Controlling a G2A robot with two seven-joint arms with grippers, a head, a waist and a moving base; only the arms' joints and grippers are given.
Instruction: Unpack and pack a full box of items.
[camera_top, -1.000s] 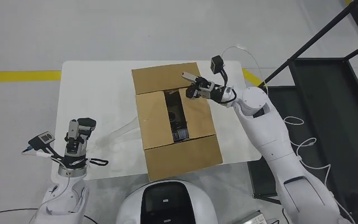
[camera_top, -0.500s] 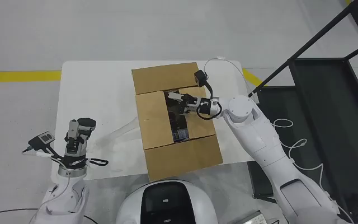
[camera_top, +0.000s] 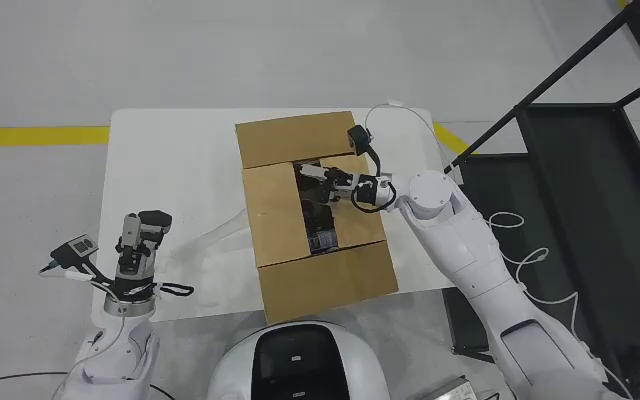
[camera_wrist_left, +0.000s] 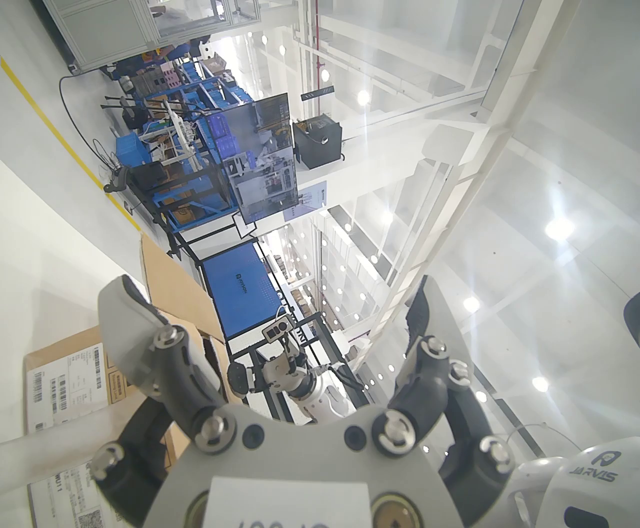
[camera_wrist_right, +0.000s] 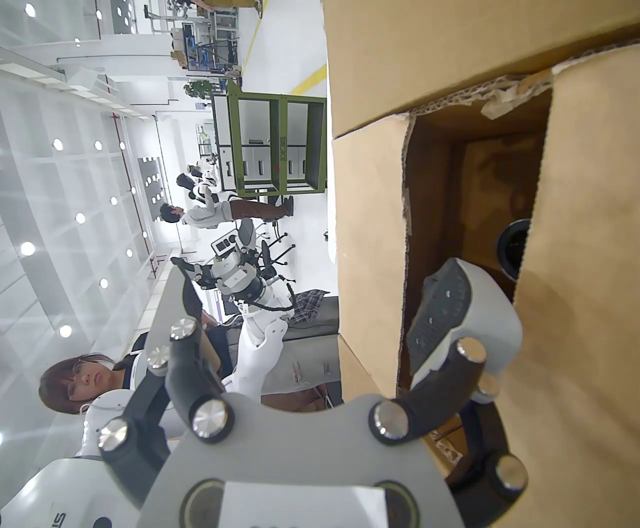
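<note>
White bench (camera_top: 170, 170) top sits on a pale floor (camera_top: 300, 50). On the middle of the bench stands a brown box (camera_top: 310, 275), top partly open, with dark things (camera_top: 318, 218) down inside. The right tool (camera_top: 316, 172) hangs over the far end of the gap, fingers spread apart, holding nothing. The left tool (camera_top: 142, 226) is at the near left edge of the bench, also spread and holding nothing. It looks like unpacking is just starting. Next, the right tool needs to put one finger under the left flap and open it.
</note>
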